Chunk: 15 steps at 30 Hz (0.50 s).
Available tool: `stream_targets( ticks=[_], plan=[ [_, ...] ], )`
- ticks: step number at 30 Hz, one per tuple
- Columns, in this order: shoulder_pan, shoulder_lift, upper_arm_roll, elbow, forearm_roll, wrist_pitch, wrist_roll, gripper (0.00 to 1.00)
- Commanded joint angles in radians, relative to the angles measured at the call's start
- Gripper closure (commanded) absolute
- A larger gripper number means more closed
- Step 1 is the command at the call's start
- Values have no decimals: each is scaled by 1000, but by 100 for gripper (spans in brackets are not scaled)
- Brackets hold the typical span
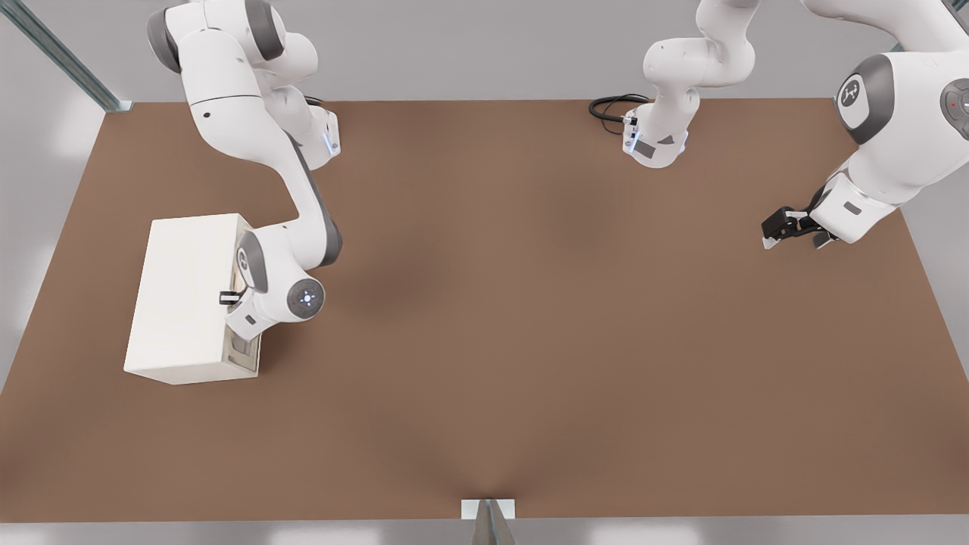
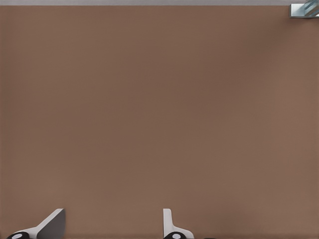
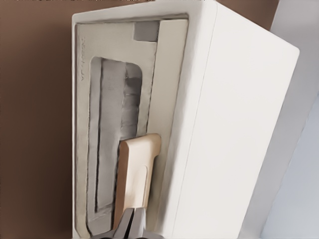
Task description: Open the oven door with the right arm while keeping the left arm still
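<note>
The gripper point(image 3: 132, 224) sat at the oven door's point(image 3: 124, 129) handle point(image 3: 135, 174), fingers apparently clenched on its end, placed to pull the door open from the oven point(image 1: 185, 295).

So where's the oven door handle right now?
The wooden handle sits on the oven door, at the front view's left of the table, with the right arm's hand right at its end.

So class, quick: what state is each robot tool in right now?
Right arm's tool: at the oven door handle, shut on it.
Left arm's tool: parked over the table, open, holding nothing.
</note>
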Motion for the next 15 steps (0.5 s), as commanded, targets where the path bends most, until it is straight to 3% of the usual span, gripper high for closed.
stream_targets(
  ticks=[1,15],
  plan=[
    [2,-1,1,0,1,5,121,100],
    [4,1,-2,16,-51,8,42,100]
  ],
)
